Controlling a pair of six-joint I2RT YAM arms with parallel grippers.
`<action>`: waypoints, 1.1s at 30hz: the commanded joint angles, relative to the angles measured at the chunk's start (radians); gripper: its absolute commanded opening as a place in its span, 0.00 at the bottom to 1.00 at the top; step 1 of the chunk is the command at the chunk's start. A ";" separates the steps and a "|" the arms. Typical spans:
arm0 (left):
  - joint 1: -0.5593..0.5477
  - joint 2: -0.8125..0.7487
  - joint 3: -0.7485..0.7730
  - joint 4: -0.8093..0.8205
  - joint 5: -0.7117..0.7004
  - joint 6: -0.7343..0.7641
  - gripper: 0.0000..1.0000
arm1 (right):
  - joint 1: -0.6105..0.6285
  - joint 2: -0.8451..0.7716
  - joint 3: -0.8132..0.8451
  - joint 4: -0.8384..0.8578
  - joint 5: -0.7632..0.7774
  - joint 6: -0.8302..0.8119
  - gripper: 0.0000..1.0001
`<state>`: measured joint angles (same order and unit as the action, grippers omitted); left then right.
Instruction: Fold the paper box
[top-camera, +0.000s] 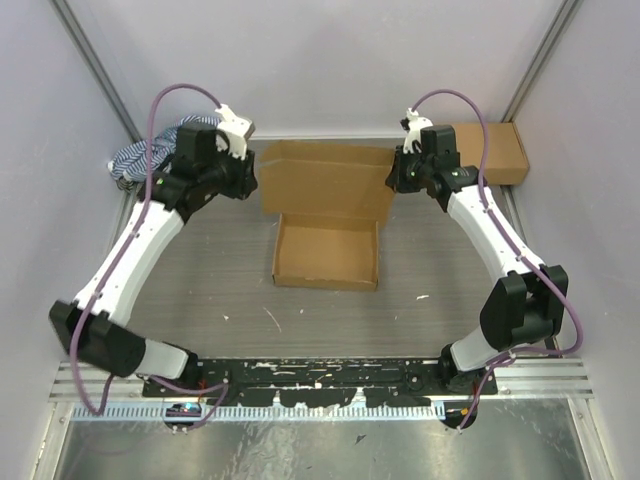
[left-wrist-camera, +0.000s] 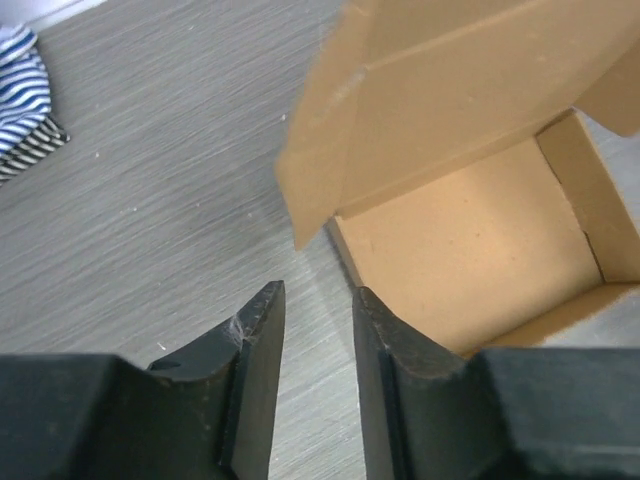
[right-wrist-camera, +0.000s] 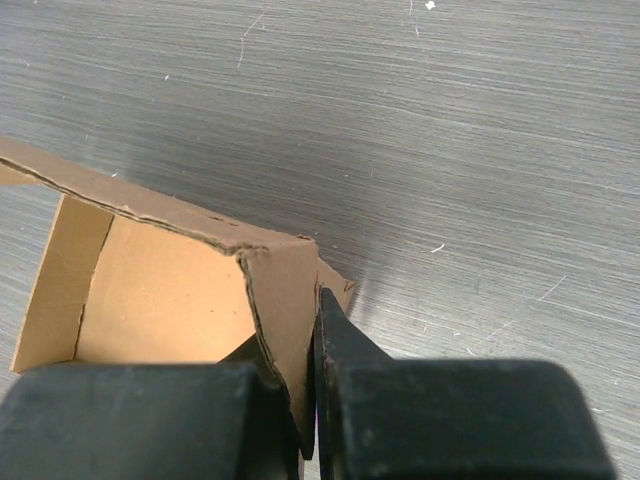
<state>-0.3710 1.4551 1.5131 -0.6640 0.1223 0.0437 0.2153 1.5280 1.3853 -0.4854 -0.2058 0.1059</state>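
- The box (top-camera: 327, 252) is plain brown corrugated cardboard, matt, with creased fold lines and rough die-cut edges. It sits on the worktop (top-camera: 230, 275) between the 2 pairs of fingers.
- Its near part is a shallow rectangular tray with low upright walls and a smooth tan floor in full view.
- A wide flat lid panel rises from the tray's far edge and spans from one pair of fingers to the other.
- The right fingers (right-wrist-camera: 340, 345) are black and wedge-shaped. They are pressed together on a side flap at the lid's end, with the flap's ragged edge pinched between them.
- The left fingers (left-wrist-camera: 262, 335) are black and tapered. They stand spread and touch nothing, with only worktop in the gap.
- A lid flap hangs just ahead of the left tips, and the tray lies ahead to their right.
- The worktop is grey with a streaked grain and small white flecks.
- A crumpled blue-and-white striped cloth (left-wrist-camera: 20, 90) lies well ahead and left of the left fingers.
- A 2nd box (top-camera: 505, 152) of brown cardboard, flat and closed, lies near the right fingers on their outer side.
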 joint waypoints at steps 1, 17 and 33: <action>-0.003 -0.168 -0.113 0.122 0.164 -0.037 0.37 | 0.014 -0.039 0.012 0.037 0.007 0.031 0.01; -0.002 0.071 0.034 0.118 0.204 0.173 0.51 | 0.034 -0.040 0.016 0.004 -0.023 -0.032 0.01; -0.001 0.195 0.146 0.080 0.153 0.337 0.57 | 0.035 -0.031 0.017 -0.005 -0.067 -0.062 0.01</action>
<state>-0.3748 1.6028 1.6096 -0.5632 0.2848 0.3233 0.2451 1.5280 1.3834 -0.4908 -0.2329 0.0525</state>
